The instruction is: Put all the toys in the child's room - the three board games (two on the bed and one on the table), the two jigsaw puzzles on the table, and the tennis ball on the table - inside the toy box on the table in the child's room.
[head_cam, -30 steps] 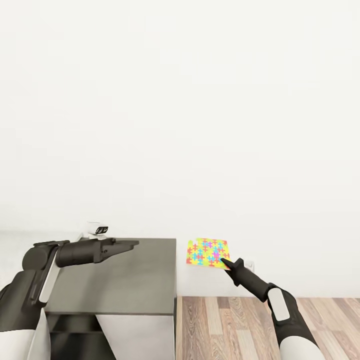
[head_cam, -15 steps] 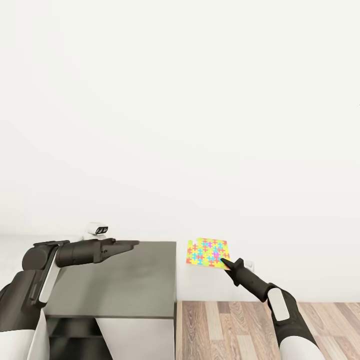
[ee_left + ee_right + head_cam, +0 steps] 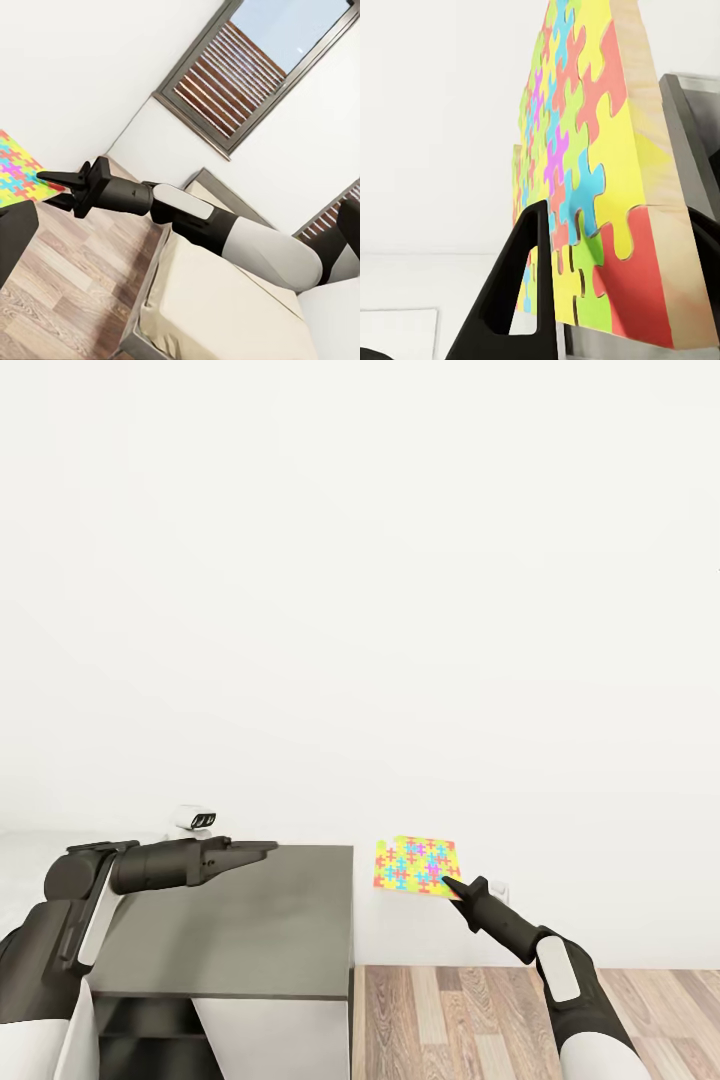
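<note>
My right gripper (image 3: 448, 883) is shut on a corner of a jigsaw puzzle (image 3: 415, 863), a thin square of yellow, pink, green and blue pieces. It holds the puzzle in the air in front of the white wall, just right of the table (image 3: 250, 930). In the right wrist view the puzzle (image 3: 585, 172) stands on edge between the fingers (image 3: 521, 292). My left gripper (image 3: 262, 849) reaches out over the table's dark top, open with nothing in it. The left wrist view looks across at the right gripper (image 3: 52, 187), the puzzle (image 3: 15, 176) and the bed (image 3: 217, 315). The toy box, board games and tennis ball are out of view.
A small white camera sits on my left wrist. Wood-plank floor (image 3: 470, 1020) lies to the right of the table. A grey-framed window (image 3: 240, 67) is in the wall beyond the bed.
The whole picture has shifted slightly, with the floor line a little lower now, so the camera has moved. Both arms and the held puzzle keep the same pose.
</note>
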